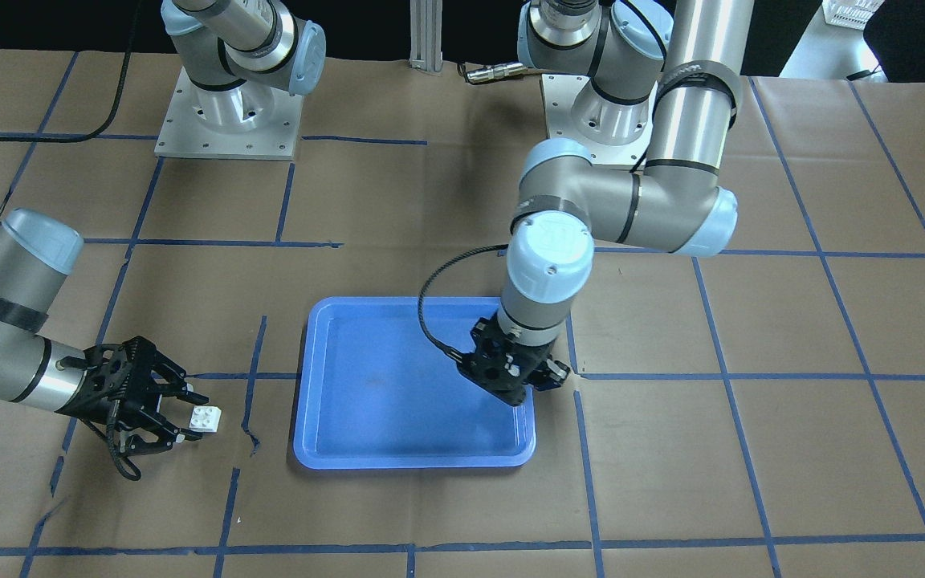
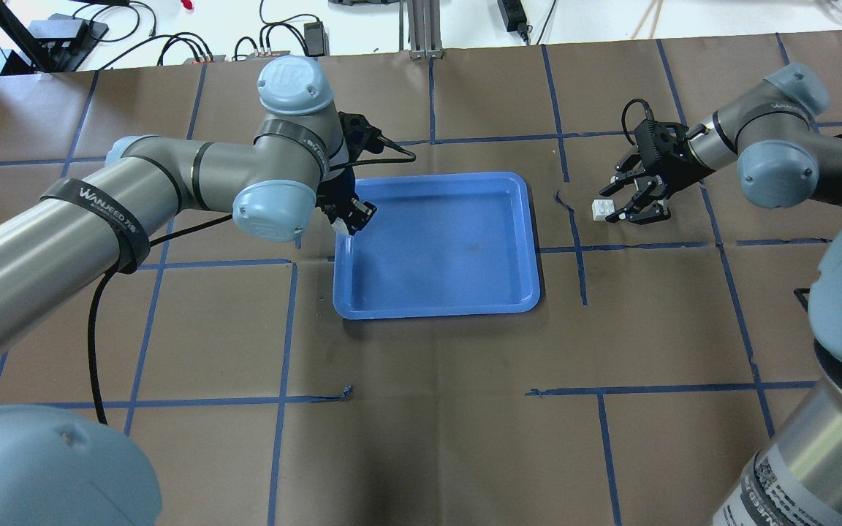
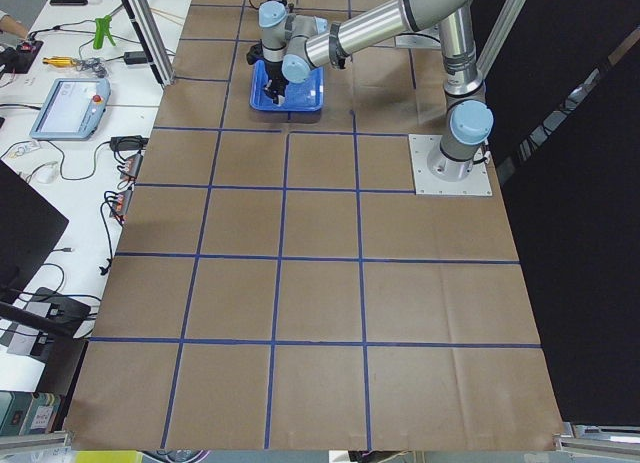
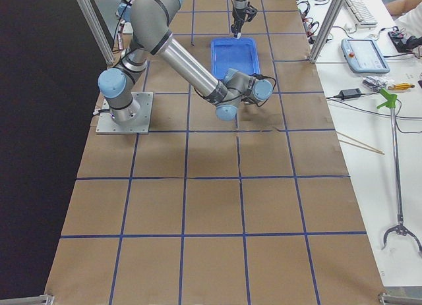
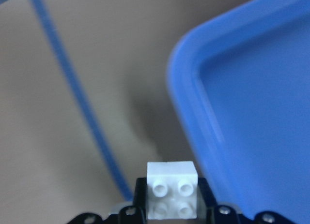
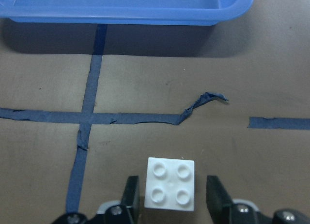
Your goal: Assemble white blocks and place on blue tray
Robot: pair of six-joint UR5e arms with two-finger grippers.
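The left gripper [image 2: 355, 218] hangs above the far-left corner of the blue tray [image 2: 465, 252]; the right gripper [image 2: 614, 199] stands spread at a white block [image 2: 601, 209].

Block [image 2: 601, 209] R of tray [image 2: 450, 256]; other block [image 5: 172, 190] prob. at L rim

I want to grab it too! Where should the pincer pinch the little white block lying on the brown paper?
Probably its two flat opposite sides. The white block sits flat, studs up, and the open right pincer already straddles those sides, so close in from there, keeping low, not on the bumpy top.
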